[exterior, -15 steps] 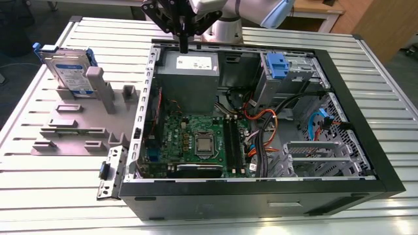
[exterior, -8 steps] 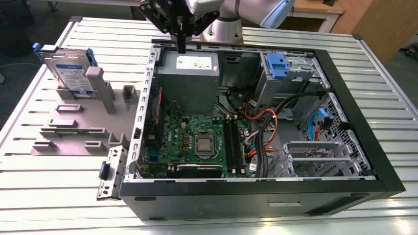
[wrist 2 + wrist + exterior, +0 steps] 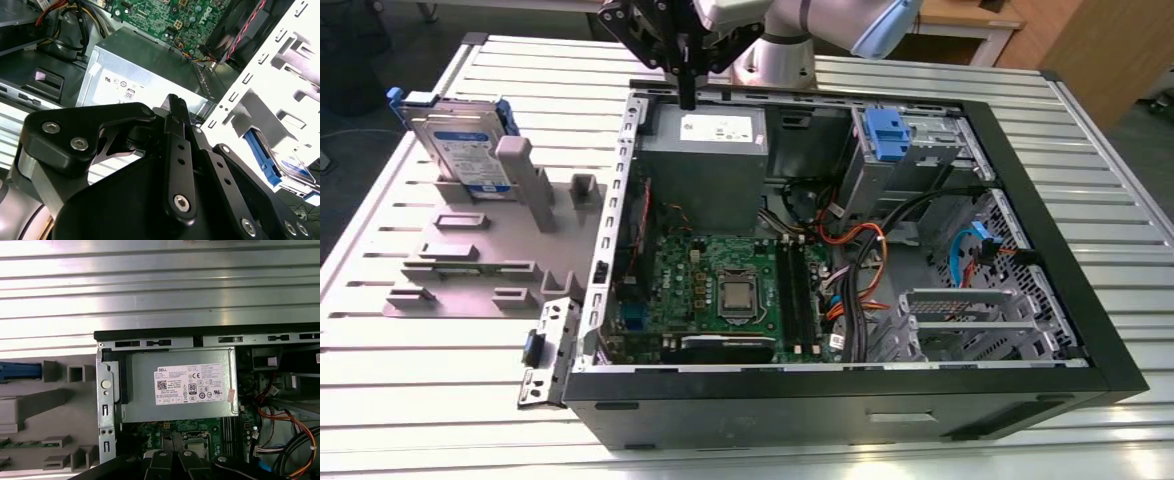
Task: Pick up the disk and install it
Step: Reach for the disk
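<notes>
Flat silver disk [image 3: 458,140], blue plastic rail round its edge, upright in a grey moulded fixture [image 3: 467,265] at the upper left of the exterior view, well apart from the black angular gripper [image 3: 687,98]. Jaws narrow, pressed together, gripping nothing, just above the boxy grey power supply [image 3: 707,150] inside the open black case [image 3: 1047,215]. Ribbed metal table [image 3: 414,400] beneath.
</notes>
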Controlling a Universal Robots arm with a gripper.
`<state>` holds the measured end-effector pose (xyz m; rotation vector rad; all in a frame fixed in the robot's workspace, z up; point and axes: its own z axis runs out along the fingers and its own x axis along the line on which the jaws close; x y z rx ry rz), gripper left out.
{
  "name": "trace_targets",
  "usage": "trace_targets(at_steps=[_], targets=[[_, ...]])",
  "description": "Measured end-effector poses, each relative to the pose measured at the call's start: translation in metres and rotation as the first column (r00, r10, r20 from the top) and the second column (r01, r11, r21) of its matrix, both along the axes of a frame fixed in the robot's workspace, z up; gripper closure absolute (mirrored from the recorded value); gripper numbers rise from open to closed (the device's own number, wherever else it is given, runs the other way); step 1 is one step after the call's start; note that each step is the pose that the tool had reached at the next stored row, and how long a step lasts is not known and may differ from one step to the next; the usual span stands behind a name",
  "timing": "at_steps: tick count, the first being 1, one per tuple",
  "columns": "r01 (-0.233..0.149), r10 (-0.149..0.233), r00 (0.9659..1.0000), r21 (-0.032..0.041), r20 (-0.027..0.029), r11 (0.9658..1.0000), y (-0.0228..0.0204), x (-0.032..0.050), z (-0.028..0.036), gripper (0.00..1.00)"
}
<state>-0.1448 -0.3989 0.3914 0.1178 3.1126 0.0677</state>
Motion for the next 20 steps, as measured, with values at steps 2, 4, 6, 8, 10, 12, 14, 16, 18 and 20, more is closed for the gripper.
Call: trace_targets(at_steps=[2,4,6,8,10,12,14,16,18,20], targets=[[0.0,0.0,1.0,-0.0001,-0.0001,1.0,0.0,-0.0003,0.0,0.89],[0.0,0.0,1.0,0.0,0.0,1.0,0.0,-0.0005,0.0,0.89],[0.0,0.0,1.0,0.0,0.0,1.0,0.0,-0.0007,0.0,0.89],[0.0,0.0,1.0,0.0,0.0,1.0,0.0,-0.0011,0.0,0.89],[0.0,0.0,1.0,0.0,0.0,1.0,0.0,-0.0018,0.0,0.89],[0.0,0.0,1.0,0.0,0.0,1.0,0.0,-0.0023,0.0,0.89],[0.0,0.0,1.0,-0.0001,0.0,1.0,0.0,-0.0029,0.0,0.89],[0.0,0.0,1.0,-0.0001,-0.0001,1.0,0.0,-0.0034,-0.0001,0.89],[0.0,0.0,1.0,0.0,0.0,1.0,0.0,-0.0037,-0.0002,0.89],[0.0,0.0,1.0,0.0,0.0,1.0,0.0,-0.0041,-0.0002,0.89]])
